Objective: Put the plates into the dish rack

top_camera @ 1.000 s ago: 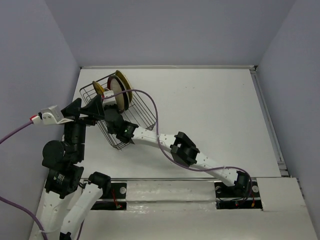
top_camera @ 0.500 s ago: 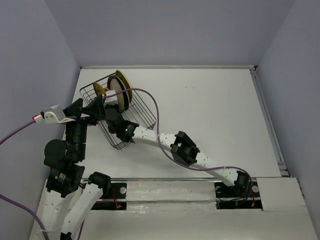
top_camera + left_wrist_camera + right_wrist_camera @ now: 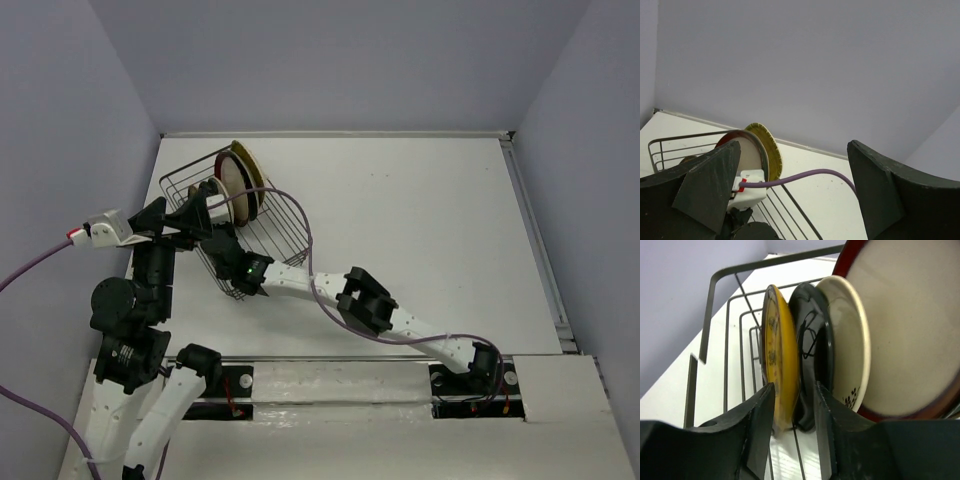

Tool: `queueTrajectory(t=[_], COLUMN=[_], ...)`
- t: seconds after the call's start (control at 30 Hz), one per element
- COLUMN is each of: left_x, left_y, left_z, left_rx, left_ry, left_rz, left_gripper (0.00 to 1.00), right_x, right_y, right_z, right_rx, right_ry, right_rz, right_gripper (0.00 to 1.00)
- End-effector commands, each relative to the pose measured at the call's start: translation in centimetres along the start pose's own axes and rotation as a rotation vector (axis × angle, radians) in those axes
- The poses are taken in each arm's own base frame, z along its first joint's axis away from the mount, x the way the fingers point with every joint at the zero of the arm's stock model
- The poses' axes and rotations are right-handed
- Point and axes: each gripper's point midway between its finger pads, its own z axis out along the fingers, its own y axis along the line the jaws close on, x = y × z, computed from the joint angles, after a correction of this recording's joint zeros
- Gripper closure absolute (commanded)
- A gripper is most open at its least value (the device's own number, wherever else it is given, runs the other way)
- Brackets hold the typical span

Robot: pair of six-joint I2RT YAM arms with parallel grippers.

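Observation:
The dark wire dish rack (image 3: pixel 280 232) sits at the table's left. Four plates stand on edge in it: yellow with dark pattern (image 3: pixel 776 360), glossy black (image 3: pixel 812 352), cream with dark patches (image 3: pixel 852 347) and large red-rimmed cream (image 3: pixel 912 325). The yellow ribbed plate (image 3: pixel 250 166) stands behind them, also in the left wrist view (image 3: pixel 771 150). The teal plate is not in view. My right gripper (image 3: pixel 795 392) is inside the rack, jaws slightly apart just before the lower edges of the yellow and black plates, gripping nothing. My left gripper (image 3: pixel 190 216) is wide open and empty above the rack's left side.
A purple cable (image 3: pixel 805 175) runs from the right wrist across the rack. The side wall stands close to the left of the rack. The white table (image 3: pixel 420 220) stretches to the right of the rack.
My right gripper has lowered a plate into the rack among the others and opened slightly. My left gripper has shifted slightly.

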Motion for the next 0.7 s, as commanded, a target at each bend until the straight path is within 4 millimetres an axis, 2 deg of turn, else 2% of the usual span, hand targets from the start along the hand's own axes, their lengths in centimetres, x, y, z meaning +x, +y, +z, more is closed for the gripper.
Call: queueTrajectory(t=[0.0, 0.1, 0.13, 0.23, 0.27, 0.33, 0.37, 0.4, 0.47, 0.5, 0.57, 0.6, 0.63, 0.67], left_x=[-1.1, -1.0, -1.0, -0.7, -0.7, -0.7, -1.0, -1.2, -1.5, -1.6, -1.1, -0.9, -0.6, 0.2], left_y=[-0.2, 0.0, 0.1, 0.2, 0.1, 0.1, 0.0, 0.0, -0.1, -0.3, -0.6, -0.8, -0.8, -0.9], left_z=[0.4, 0.5, 0.5, 0.7, 0.8, 0.8, 0.8, 0.8, 0.7, 0.7, 0.7, 0.8, 0.8, 0.9], left_rx=[0.002, -0.005, -0.011, -0.016, -0.015, -0.016, -0.016, -0.017, -0.017, -0.013, 0.003, 0.010, 0.014, 0.023], left_ry=[-0.048, -0.047, -0.048, -0.039, -0.037, -0.038, -0.042, -0.045, -0.045, -0.043, -0.018, -0.006, 0.009, 0.035], left_rz=[-0.008, -0.004, -0.003, 0.003, 0.003, 0.004, 0.003, 0.001, -0.007, -0.011, -0.013, -0.017, -0.018, -0.016], left_gripper=[0.01, 0.01, 0.01, 0.01, 0.01, 0.01, 0.01, 0.01, 0.01, 0.01, 0.01, 0.01, 0.01, 0.01], right_x=[-2.5, -3.9, -5.3, -6.9, -8.8, -10.7, -15.0, -13.5, -15.4, -17.1, -18.0, -18.6, -22.1, -18.8], right_y=[0.6, 0.6, 0.8, 1.0, 1.1, 0.9, 0.4, -0.4, -1.4, -3.0, -4.8, -7.0, -7.7, -9.4], right_z=[-1.0, -1.2, -1.3, -1.9, -2.5, -3.4, -4.5, -5.2, -6.7, -8.4, -10.3, -12.4, -13.4, -14.6], right_rx=[0.013, 0.007, -0.006, -0.042, -0.071, -0.102, -0.116, -0.118, -0.143, -0.151, -0.167, -0.172, -0.179, -0.176], right_ry=[-0.042, -0.058, -0.069, -0.066, -0.069, -0.069, -0.103, -0.067, -0.069, -0.071, -0.064, -0.054, -0.099, -0.040], right_rz=[0.026, 0.028, 0.040, 0.040, 0.048, 0.063, 0.103, 0.069, 0.077, 0.078, 0.077, 0.066, 0.116, 0.074], right_gripper=[0.56, 0.47, 0.41, 0.30, 0.28, 0.22, 0.19, 0.16, 0.08, 0.02, 0.00, 0.00, 0.00, 0.00])
